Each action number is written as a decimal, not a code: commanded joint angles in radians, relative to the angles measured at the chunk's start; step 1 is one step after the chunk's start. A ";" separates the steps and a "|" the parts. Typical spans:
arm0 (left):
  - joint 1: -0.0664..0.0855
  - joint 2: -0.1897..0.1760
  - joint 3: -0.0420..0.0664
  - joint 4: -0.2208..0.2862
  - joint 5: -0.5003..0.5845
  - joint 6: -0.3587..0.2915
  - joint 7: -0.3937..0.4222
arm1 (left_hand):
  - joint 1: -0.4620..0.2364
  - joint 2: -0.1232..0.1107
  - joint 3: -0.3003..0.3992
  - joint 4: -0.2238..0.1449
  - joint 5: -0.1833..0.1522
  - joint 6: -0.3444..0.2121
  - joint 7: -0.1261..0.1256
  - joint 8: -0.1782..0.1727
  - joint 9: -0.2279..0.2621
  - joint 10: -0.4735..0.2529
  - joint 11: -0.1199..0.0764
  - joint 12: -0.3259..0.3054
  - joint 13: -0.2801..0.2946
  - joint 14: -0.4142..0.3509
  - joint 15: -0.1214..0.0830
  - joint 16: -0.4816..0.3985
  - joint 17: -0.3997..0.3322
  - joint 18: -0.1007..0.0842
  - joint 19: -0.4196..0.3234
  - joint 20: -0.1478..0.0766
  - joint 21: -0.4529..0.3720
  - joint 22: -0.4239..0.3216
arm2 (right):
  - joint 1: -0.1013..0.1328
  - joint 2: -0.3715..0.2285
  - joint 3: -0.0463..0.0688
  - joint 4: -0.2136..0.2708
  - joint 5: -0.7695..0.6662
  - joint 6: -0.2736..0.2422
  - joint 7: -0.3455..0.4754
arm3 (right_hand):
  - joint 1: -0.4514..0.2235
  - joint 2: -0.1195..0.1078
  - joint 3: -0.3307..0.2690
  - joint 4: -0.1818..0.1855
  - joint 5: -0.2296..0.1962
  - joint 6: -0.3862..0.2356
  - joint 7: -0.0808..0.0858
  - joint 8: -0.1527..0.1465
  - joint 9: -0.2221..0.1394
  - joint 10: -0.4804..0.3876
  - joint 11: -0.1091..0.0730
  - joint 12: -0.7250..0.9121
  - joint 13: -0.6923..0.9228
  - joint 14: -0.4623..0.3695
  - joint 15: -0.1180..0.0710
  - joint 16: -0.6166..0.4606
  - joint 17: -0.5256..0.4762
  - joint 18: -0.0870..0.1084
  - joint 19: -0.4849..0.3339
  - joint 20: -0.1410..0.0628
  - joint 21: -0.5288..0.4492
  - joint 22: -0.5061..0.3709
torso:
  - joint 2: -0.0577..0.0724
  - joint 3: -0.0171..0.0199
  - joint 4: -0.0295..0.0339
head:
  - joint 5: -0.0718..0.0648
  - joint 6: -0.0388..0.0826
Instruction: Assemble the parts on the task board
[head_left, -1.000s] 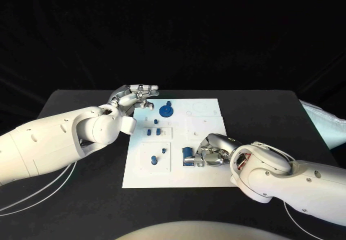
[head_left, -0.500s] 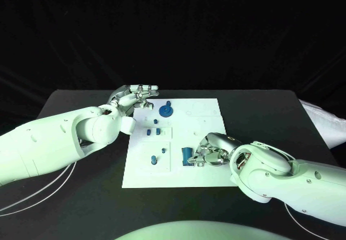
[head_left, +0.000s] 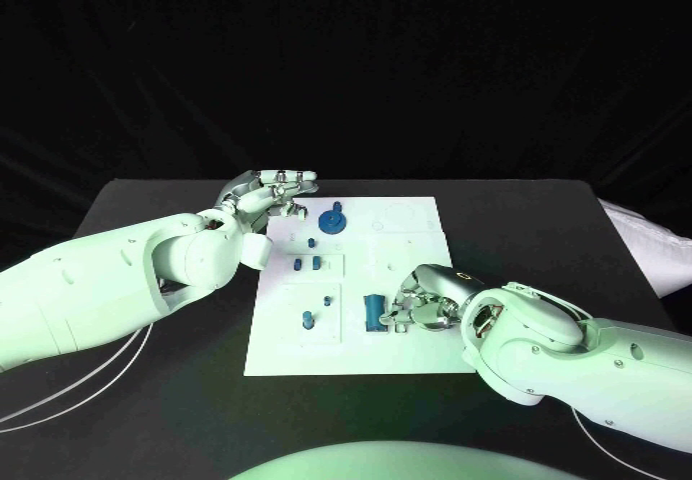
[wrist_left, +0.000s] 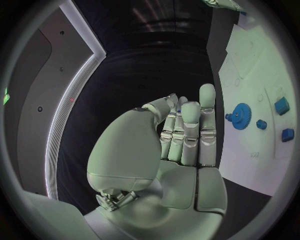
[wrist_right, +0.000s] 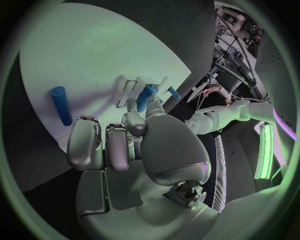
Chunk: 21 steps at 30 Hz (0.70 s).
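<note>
Seemingly both empty: left hand (head_left: 274, 190) fingers curled together, right hand (head_left: 418, 305) likewise, fingertips hiding task board (head_left: 397, 230).

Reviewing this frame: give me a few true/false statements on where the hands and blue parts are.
1. The left hand is at the far left corner of the task board. True.
2. The blue gear lies on the black table. False: it sits on the board's far part.
3. The right hand is beside the blue cylinder at the board's near part. True.
4. The left hand holds the blue gear. False: the gear lies apart from it, as the left wrist view shows.
</note>
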 joint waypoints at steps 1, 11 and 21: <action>-0.001 0.000 0.000 0.002 -0.004 0.020 0.003 | -0.002 0.008 -0.007 -0.002 -0.002 -0.004 0.000 0.005 -0.001 -0.008 0.001 0.006 0.001 -0.005 0.001 -0.005 -0.001 0.019 -0.003 0.002 -0.004 -0.001 | -0.001 -0.020 0.000 0.015 -0.006 -0.023 0.023 | 0.006 -0.004 -0.009 -0.002 0.014 -0.006 0.001 0.003 0.002 0.006 0.003 0.000 -0.002 0.058 -0.006 0.004 0.001 -0.018 0.001 0.004 0.003 0.000 | 0.000 0.0003 -0.0006 | 0.001 0.001; -0.003 -0.005 0.000 0.004 -0.004 0.019 0.003 | -0.002 0.008 -0.007 -0.002 -0.002 -0.004 0.000 0.005 -0.001 -0.008 0.001 0.006 0.001 -0.005 0.001 -0.005 -0.001 0.019 -0.003 0.002 -0.004 -0.001 | 0.037 -0.167 0.001 0.083 0.025 -0.059 0.083 | 0.022 0.005 -0.025 -0.005 0.086 -0.048 0.017 -0.031 -0.006 -0.016 0.015 -0.041 -0.029 0.057 0.004 0.002 0.002 -0.017 -0.004 0.009 0.000 -0.005 | -0.001 0.0011 -0.0052 | -0.011 0.007; -0.007 -0.004 0.000 0.004 -0.004 0.023 0.003 | -0.002 0.008 -0.007 -0.002 -0.002 -0.004 0.000 0.005 -0.001 -0.008 0.001 0.006 0.001 -0.005 0.001 -0.005 -0.001 0.019 -0.003 0.002 -0.004 -0.001 | 0.062 -0.251 0.000 0.063 -0.018 -0.006 0.062 | 0.056 0.025 -0.015 -0.019 0.113 -0.041 0.018 -0.048 -0.012 -0.017 0.016 -0.049 -0.030 0.058 0.006 0.007 0.012 -0.019 -0.001 0.012 0.005 0.007 | -0.002 0.0033 -0.0051 | -0.024 0.011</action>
